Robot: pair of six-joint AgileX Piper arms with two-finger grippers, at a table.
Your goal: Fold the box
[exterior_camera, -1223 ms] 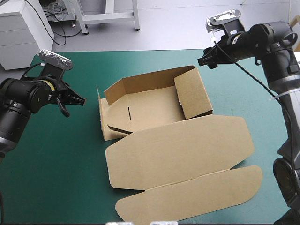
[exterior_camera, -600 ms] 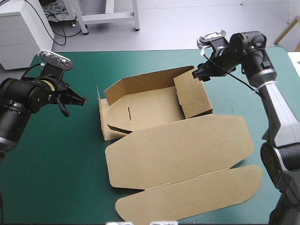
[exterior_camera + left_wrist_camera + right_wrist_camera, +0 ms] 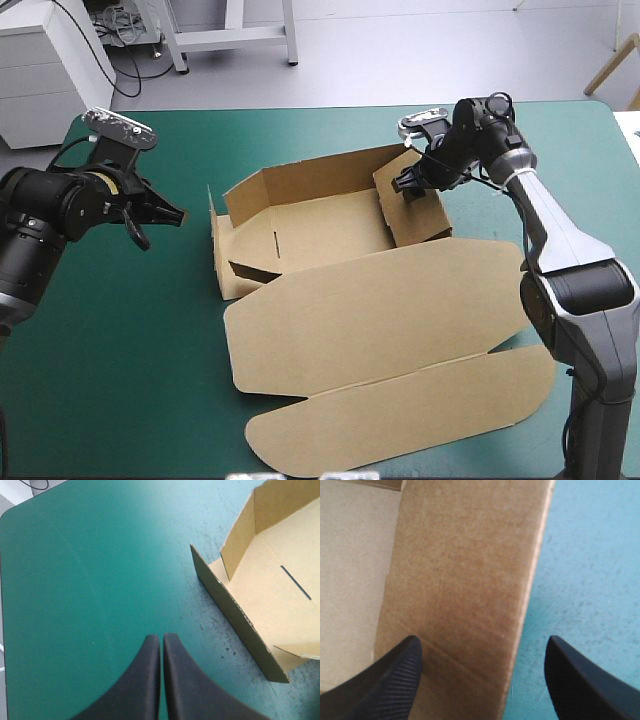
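Observation:
The brown box (image 3: 320,235) sits mid-table as an open tray, its far and left walls raised. Its lid (image 3: 380,320) lies flat toward the table's front edge, with a long tuck flap (image 3: 400,420) beyond it. The right side flap (image 3: 428,215) leans inward over the tray. My right gripper (image 3: 410,185) is open at that flap's far end. In the right wrist view the flap (image 3: 465,580) lies between and ahead of the gripper (image 3: 485,675). My left gripper (image 3: 168,213) is shut and hovers left of the box, apart from it. Its wrist view shows the gripper (image 3: 161,642) above the cover, the left wall (image 3: 240,615) off to one side.
The teal-green cover (image 3: 120,330) shows to the left of the box and along the right edge (image 3: 560,200). The tuck flap reaches close to the table's front edge. The table's far edge (image 3: 300,110) runs a little behind the box.
My right gripper has come in from above the far right corner, leftward and down, to the box's right side flap. The left arm has stayed put.

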